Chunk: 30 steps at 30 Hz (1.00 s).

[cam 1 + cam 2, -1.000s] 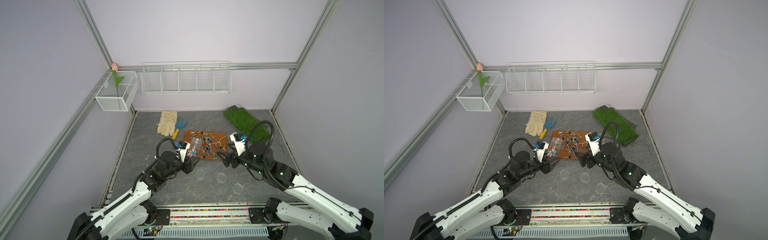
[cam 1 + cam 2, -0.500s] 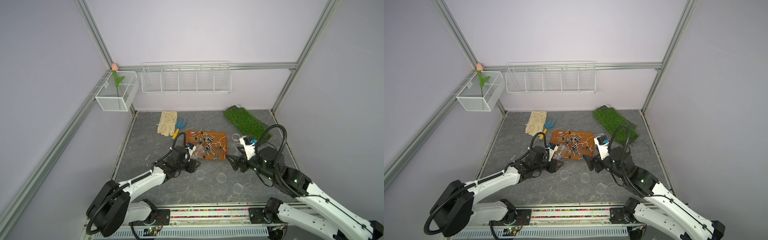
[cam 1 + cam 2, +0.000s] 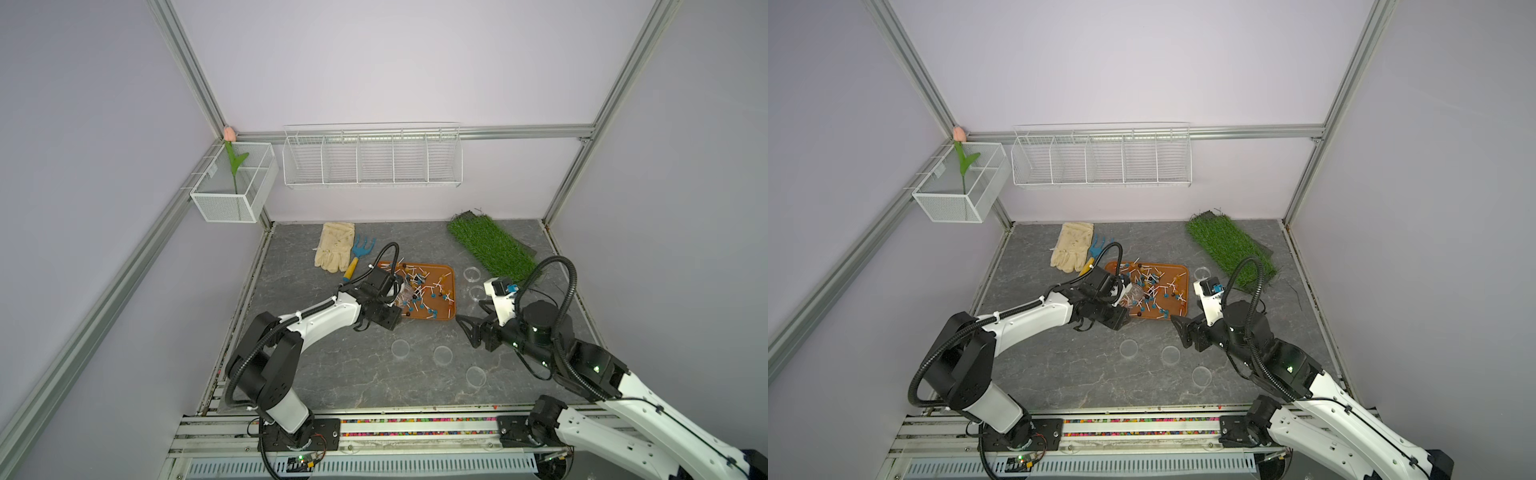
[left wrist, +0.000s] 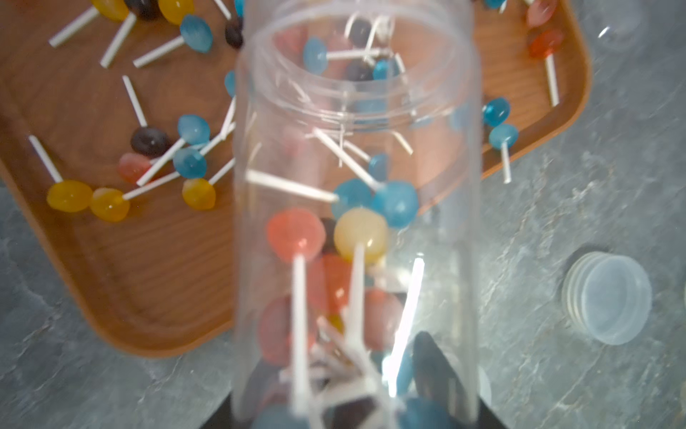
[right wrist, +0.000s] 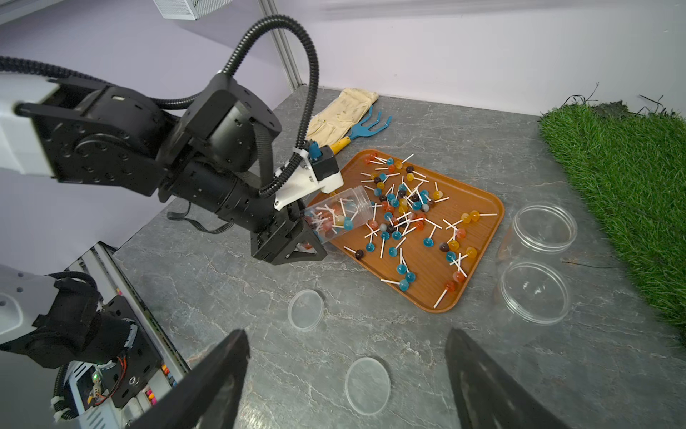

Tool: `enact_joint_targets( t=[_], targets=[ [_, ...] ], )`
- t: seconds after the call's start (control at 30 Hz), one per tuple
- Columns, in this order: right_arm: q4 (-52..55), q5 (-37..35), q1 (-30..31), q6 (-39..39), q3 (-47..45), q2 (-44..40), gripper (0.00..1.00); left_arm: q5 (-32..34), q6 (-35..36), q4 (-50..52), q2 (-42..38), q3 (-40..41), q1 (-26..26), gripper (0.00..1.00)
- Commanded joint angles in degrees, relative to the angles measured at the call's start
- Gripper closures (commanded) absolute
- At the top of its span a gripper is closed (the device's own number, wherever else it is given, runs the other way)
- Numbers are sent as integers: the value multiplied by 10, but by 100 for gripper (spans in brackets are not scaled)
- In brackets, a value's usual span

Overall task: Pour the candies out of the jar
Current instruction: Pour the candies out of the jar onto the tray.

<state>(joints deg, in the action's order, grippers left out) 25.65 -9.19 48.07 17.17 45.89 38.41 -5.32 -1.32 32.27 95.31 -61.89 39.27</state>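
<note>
We see the left gripper [image 5: 310, 234] clamped on the base end of the clear jar [image 5: 339, 215], with a black finger [image 4: 434, 371] pressed against the wall near the bottom. The jar lies close to level, its long axis running from the gripper toward the middle of the orange tray [image 5: 486, 230]. Its open mouth points over the tray, and its base end hangs outside the tray's left edge, above the grey table [image 5: 371, 334]. In both top views it sits at that same left edge [image 3: 402, 293] [image 3: 1136, 297]. We cannot tell whether the mouth is a little higher or lower than the base. Many candies [image 5: 401, 208] lie scattered across the tray, sticks pointing every way. A smaller bunch is inside the jar [image 4: 297, 234], gathered toward the base end, with a few nearer the neck. The right gripper [image 5: 345, 334] hangs over the table off the tray's near right corner, its jaws wide apart and holding nothing. In front of the tray we see three clear lids [image 3: 400, 348] lying flat and apart from one another. Just to the tray's right stand two empty open jars [image 5: 545, 228], upright, mouths up. Behind the tray's far left corner lie a pale glove [image 3: 334, 247] and a small blue rake [image 3: 360, 251]. A strip of green turf [image 3: 490, 245] lies beyond the tray's far right corner.
</note>
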Motion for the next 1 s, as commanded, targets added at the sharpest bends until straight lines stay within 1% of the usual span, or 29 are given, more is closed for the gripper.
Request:
enact_joint_targets(
  t=[0.0, 0.2, 0.3, 0.5, 0.7, 0.8, 0.97],
  targets=[
    [9, 0, -3, 10, -16, -17, 14, 49, 50, 112, 26, -63, -2, 58],
    [13, 4, -3, 13, -31, -34, 14, 103, 59, 202, 75, -142, -2, 59],
    [12, 7, -3, 12, -38, -42, 14, 147, 65, 252, 97, -185, 7, 59],
    [6, 12, -3, 13, -61, -57, 14, 236, 91, 350, 150, -265, 45, 59],
    [4, 11, -3, 17, -79, -76, 14, 320, 104, 463, 230, -356, 74, 59],
    [4, 11, -3, 19, -88, -89, 14, 343, 108, 494, 254, -388, 80, 59],
    [15, 0, -3, 24, -99, -116, 13, 381, 113, 520, 268, -417, 87, 59]
  ],
)
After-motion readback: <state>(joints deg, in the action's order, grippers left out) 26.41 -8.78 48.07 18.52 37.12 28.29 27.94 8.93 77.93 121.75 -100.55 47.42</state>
